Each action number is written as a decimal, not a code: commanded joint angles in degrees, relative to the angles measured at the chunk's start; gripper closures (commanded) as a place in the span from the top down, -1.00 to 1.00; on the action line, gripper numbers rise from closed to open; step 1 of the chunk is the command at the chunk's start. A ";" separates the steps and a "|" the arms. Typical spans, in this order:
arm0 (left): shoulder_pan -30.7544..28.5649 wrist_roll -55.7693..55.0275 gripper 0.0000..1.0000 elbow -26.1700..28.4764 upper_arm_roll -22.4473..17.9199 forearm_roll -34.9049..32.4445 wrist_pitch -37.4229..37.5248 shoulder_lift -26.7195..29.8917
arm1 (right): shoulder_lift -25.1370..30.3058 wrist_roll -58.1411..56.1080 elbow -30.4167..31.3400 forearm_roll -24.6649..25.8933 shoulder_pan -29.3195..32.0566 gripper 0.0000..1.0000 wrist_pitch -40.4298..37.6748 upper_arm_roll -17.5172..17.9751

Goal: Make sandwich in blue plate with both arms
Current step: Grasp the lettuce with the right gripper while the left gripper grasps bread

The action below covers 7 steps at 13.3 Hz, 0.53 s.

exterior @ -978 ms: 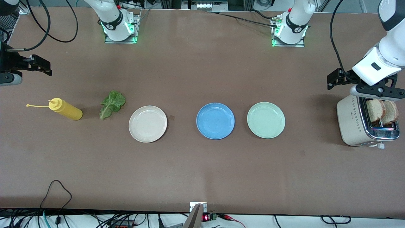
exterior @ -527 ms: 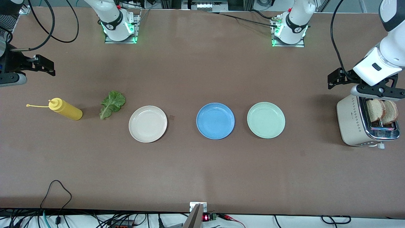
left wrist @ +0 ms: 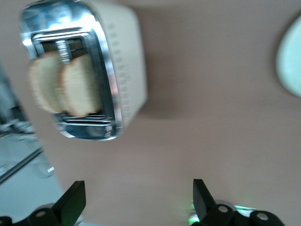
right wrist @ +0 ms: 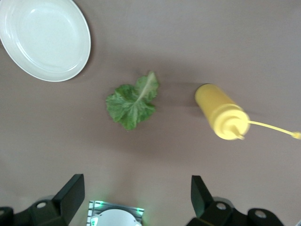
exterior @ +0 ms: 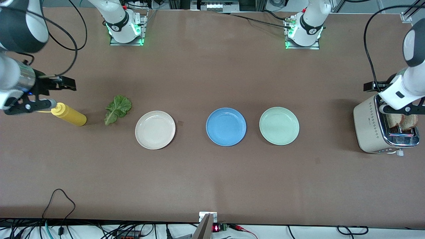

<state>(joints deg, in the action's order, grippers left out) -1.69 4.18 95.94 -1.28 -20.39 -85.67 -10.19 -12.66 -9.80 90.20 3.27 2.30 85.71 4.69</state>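
Glossy white arms [exterior: 411, 83], black bands, black cables, green-lit bases [exterior: 126, 33]

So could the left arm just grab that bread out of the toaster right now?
Probably yes. The left gripper hangs over the toaster with fingers open, and both bread slices stick up from the slots, nothing covering them.

Bright even overhead light, soft shadows, blurred toaster [left wrist: 82, 70]

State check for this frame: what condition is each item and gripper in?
Blue plate: empty.
Cream plate: empty.
Green plate: empty.
Lettuce leaf: flat on table, untouched.
Mustard bottle: standing upright.
Toaster: two bread slices in slots.
Left gripper: open, over toaster.
Right gripper: open, empty, over the bottle's end of the table.
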 commanded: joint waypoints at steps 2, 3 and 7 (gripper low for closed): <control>-4.97 4.59 1.00 -1.81 0.66 -3.69 -2.19 -4.13 | -4.21 6.44 2.67 -2.91 0.34 1.00 8.03 -0.12; -6.46 9.14 1.00 -1.64 0.66 -3.34 -5.17 -4.48 | -3.52 8.81 7.23 -2.74 -0.18 1.00 13.29 -0.12; -14.56 17.78 1.00 1.00 0.75 7.21 -16.34 -5.36 | -2.98 20.95 20.70 -2.56 -1.06 1.00 30.63 -0.12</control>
<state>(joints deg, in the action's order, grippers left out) -13.93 18.17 96.23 -1.33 -15.59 -98.44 -15.35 -17.82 6.96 104.79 1.23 1.87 110.99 4.57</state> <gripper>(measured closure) 0.000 0.000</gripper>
